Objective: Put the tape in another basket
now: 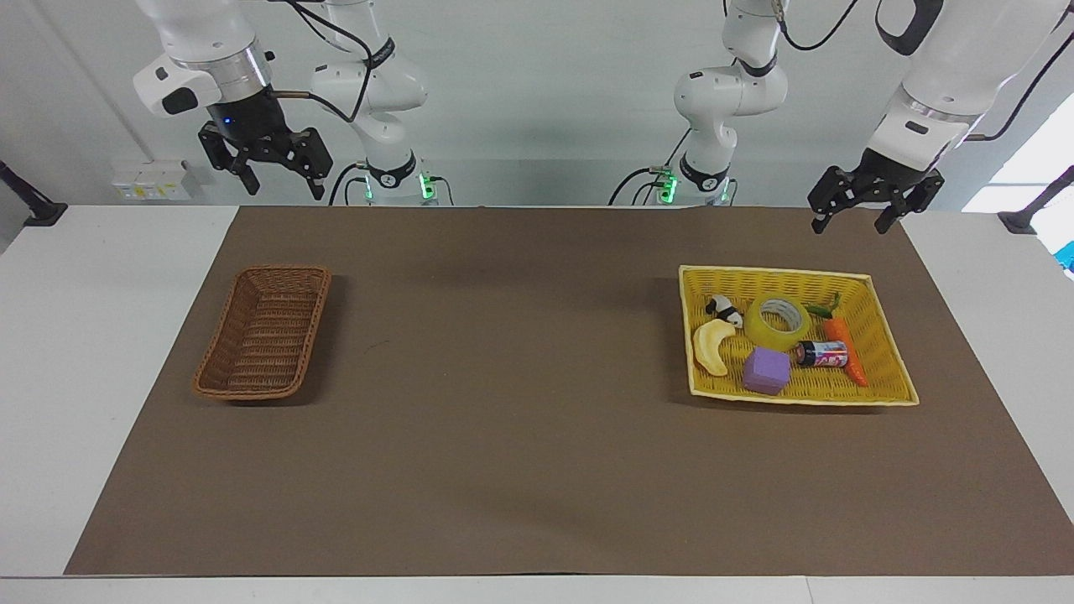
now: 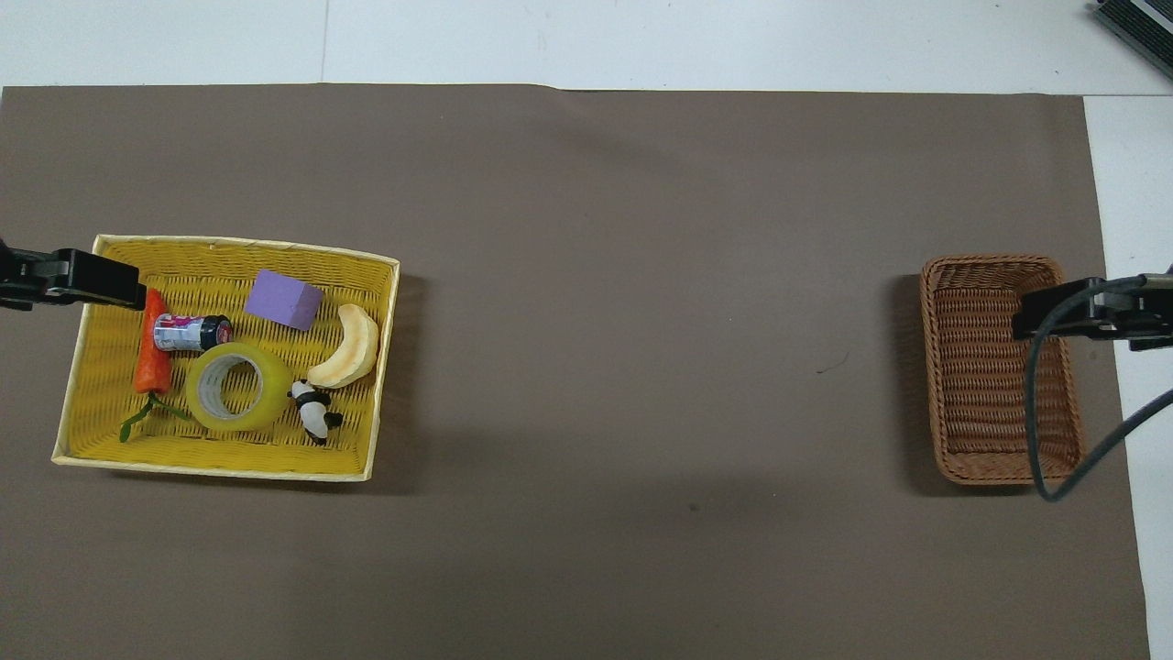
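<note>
Tape (image 1: 778, 323) lies flat in yellow basket (image 1: 889, 394) (light, stiff, glossy-slick), pinch through core wall; left gripper (image 1: 852, 220) and right gripper (image 1: 281, 183) both spread, empty.

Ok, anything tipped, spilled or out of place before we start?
Nothing stands out. The tape lies flat in the yellow basket among the other items; the brown basket sits upright. Both grippers hang raised.

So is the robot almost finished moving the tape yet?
Not yet, nothing looks done. The tape lies in the yellow basket beside the carrot and the purple block. The brown basket holds nothing. Nothing is in hand: the left hand hangs open above the yellow basket's end, and the right hand waits open, up near the brown basket. Grabbing, carrying and dropping are all left.
</note>
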{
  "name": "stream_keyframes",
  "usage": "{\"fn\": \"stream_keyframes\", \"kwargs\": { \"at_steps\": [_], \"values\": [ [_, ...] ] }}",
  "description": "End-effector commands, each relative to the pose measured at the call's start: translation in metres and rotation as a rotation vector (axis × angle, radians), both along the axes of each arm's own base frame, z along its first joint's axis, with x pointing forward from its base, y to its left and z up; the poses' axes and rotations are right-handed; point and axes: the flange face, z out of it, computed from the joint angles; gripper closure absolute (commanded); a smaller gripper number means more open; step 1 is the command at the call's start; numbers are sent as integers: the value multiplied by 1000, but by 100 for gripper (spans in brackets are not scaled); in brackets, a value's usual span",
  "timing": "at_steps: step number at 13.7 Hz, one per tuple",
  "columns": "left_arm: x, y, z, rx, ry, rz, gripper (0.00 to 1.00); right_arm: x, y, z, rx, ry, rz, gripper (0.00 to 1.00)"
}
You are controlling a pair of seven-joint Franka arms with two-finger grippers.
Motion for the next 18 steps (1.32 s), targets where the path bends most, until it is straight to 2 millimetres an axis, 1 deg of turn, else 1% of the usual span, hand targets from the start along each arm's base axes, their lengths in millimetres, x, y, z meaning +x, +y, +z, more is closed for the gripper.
{"fn": "stream_keyframes", "kwargs": {
  "at_steps": [1,2,6,10,12,14,18],
  "values": [
    [-5,-3,7,15,-13,-12,0,2,-1,2,25,-5,-10,0],
    [-6,-6,9,17,-14,-20,0,2,-1,2,25,-5,-10,0],
    [-6,7,10,17,-11,5,0,2,-1,1,23,-4,-10,0],
    [-6,9,10,17,-10,9,0,2,-1,1,25,-4,-10,0],
    [-7,16,10,18,-8,26,0,2,-1,1,25,-4,-10,0],
    [-11,12,10,20,-5,18,0,2,-1,1,25,-4,-10,0],
    [-12,14,8,20,0,23,0,2,-1,1,25,-4,-10,0]
  ]
}}
